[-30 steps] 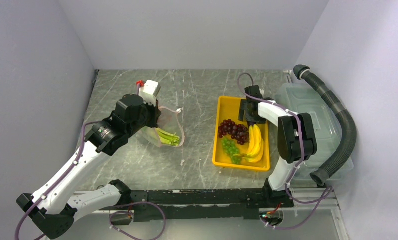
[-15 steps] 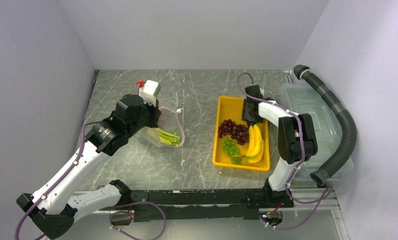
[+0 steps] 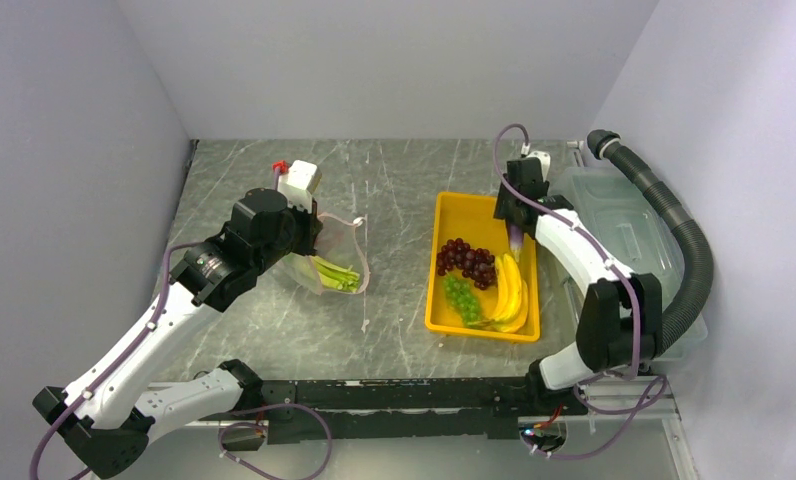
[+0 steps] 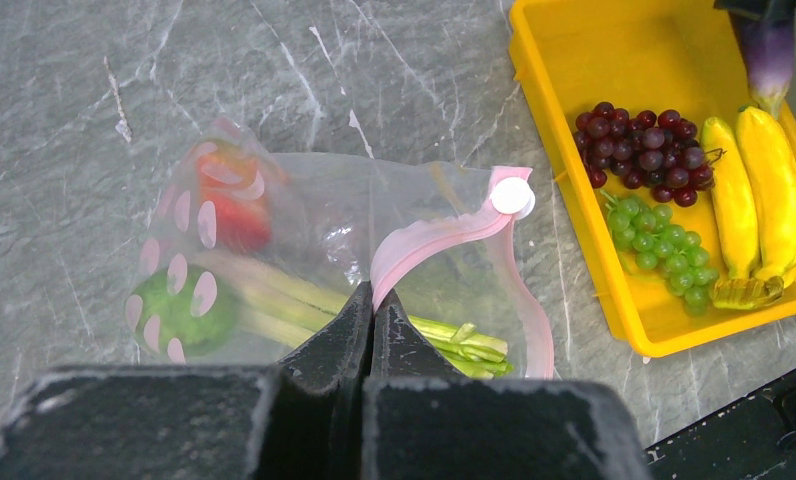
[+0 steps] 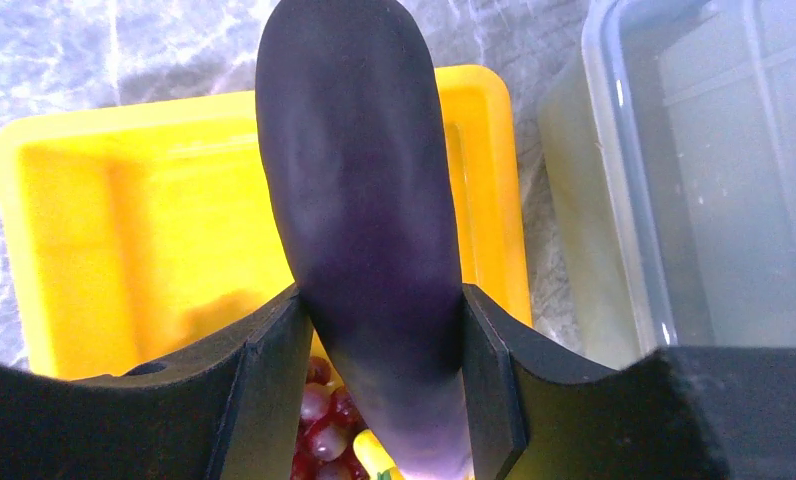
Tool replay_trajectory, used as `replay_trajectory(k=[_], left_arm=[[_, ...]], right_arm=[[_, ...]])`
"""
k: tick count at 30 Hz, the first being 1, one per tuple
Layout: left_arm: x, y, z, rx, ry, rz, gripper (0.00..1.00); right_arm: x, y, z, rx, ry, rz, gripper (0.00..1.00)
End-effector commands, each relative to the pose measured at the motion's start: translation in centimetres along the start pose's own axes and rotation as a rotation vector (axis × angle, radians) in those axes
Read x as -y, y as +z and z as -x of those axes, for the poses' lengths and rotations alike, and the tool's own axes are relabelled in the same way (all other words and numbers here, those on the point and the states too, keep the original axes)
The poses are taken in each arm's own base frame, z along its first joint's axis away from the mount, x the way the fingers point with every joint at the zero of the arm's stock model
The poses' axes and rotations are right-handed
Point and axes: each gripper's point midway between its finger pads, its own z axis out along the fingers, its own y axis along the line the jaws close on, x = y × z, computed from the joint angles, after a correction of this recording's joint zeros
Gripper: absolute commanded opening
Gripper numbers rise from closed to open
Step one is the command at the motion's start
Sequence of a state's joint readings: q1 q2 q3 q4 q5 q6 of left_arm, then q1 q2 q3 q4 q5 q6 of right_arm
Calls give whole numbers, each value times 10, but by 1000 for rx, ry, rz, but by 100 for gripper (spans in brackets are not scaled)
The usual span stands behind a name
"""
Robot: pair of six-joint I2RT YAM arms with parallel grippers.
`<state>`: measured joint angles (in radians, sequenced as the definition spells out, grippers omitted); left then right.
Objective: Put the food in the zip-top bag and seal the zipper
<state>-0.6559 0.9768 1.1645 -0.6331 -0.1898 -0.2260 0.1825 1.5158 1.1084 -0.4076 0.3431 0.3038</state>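
Note:
The zip-top bag [image 4: 304, 230] lies clear and floppy on the table, left of the tray, with pale green stalks [image 4: 464, 345] inside. My left gripper [image 4: 372, 300] is shut on the pink zipper [image 4: 434, 235] strip and holds the bag's mouth [image 3: 339, 245] up. A dark purple eggplant [image 5: 359, 200] hangs tip down over the back of the yellow tray [image 3: 452, 210], with my right gripper [image 5: 382, 300] shut on it. In the top view the eggplant [image 3: 515, 238] shows just below that gripper [image 3: 514, 215]. Purple grapes [image 3: 466, 260], green grapes [image 3: 461, 295] and bananas [image 3: 511, 287] lie in the tray.
A large translucent lidded bin [image 3: 624, 220] stands right of the tray, close to my right arm. A black corrugated hose [image 3: 679, 240] curves over the bin. A small white block with a red tip [image 3: 297, 180] is part of my left gripper. Walls close in left, back and right.
My right gripper closed on the eggplant in the tray and lifted it, the arm rising and reaching farther back. The left arm and bag have not moved.

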Motion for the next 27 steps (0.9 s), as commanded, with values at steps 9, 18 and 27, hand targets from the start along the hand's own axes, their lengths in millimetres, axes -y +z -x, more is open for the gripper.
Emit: replay_trajectory(k=[9, 18, 27], left_arm=[[-1, -5, 13, 50, -16, 3, 0], [-1, -3, 12, 45, -15, 3, 0], [0, -1, 11, 38, -15, 1, 0]], right_arm=[[-43, -73, 42, 191, -14, 218, 21], [-98, -146, 24, 215, -140, 523, 24], [-132, -226, -8, 171, -243, 930, 24]])
